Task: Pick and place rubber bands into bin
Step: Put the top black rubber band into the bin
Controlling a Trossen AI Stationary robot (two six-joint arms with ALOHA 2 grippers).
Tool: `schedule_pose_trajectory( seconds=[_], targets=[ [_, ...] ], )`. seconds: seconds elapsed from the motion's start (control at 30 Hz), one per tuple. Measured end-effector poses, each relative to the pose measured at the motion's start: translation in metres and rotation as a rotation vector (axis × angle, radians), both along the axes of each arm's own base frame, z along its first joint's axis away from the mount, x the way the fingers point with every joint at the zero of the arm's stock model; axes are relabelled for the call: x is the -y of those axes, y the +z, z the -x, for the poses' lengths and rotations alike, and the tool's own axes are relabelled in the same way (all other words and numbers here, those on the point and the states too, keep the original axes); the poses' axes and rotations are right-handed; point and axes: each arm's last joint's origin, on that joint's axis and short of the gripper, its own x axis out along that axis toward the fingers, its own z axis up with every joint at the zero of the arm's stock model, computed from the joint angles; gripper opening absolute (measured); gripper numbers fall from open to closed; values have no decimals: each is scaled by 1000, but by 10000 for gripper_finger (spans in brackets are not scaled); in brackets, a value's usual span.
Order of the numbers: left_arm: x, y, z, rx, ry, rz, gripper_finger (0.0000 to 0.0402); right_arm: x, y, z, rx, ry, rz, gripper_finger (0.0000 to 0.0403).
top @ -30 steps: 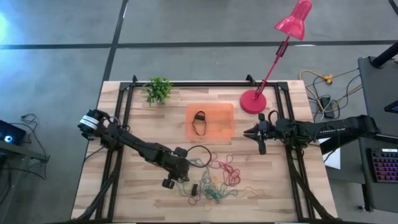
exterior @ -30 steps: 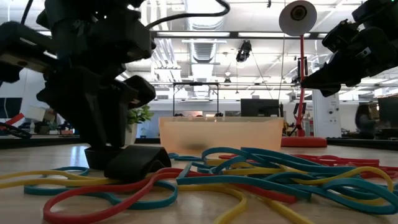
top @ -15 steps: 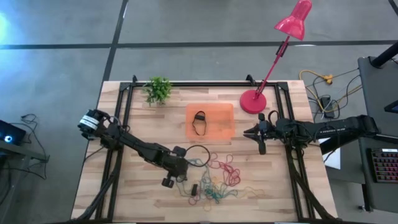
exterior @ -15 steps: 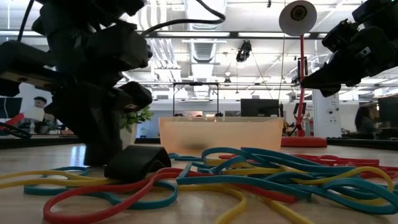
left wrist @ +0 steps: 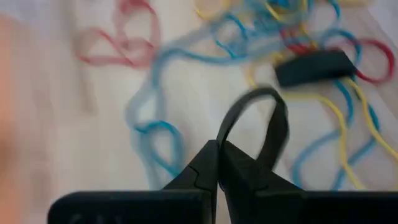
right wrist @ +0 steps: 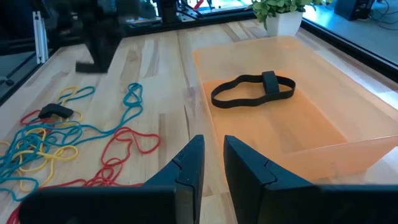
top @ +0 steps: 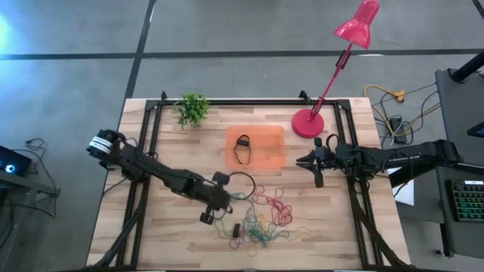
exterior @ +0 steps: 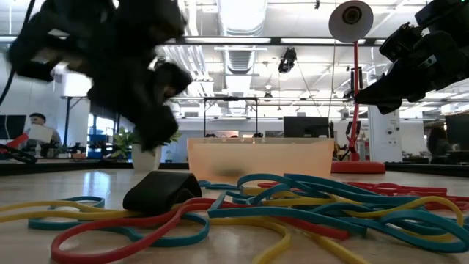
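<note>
I have the left gripper (left wrist: pixel 217 163) pinched tight on a thin black rubber loop (left wrist: pixel 258 121), which stands up from the closed fingertips. It hangs just above the tangle of coloured rubber bands (top: pixel 261 219), on the side of that pile nearest the shallow translucent orange plastic bin (top: pixel 255 146). The bin sits beyond the pile toward the table's far edge and already holds one black rubber band (right wrist: pixel 252 90) on its floor. By my reading the pick is done and the carry comes next: I need to lift clear of the heap (other loops could snag and trail along), swing over the bin wall, then let go above its floor. The right gripper (right wrist: pixel 210 163) waits just beside the bin, away from the pile, fingers nearly together and holding nothing.
</note>
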Motion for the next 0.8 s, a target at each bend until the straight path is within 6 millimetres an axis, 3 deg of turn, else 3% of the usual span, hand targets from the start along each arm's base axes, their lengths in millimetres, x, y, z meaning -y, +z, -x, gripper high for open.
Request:
schedule_pose_trajectory(
  seconds=[0.17, 0.37, 0.63, 0.8],
  targets=[
    [-21, 32, -1, 154, 78, -149, 0, 0, 0, 0, 0, 1, 3, 52],
    [-68, 58, -14, 302, 252, -320, 0, 0, 0, 0, 0, 1, 3, 52],
    [-150, 47, -24, 236, 463, -370, 0, 0, -2, 0, -6, 0, -4, 52],
    [-179, 36, -24, 200, 481, -275, 0, 0, -3, 1, -8, -1, -3, 52]
  ],
)
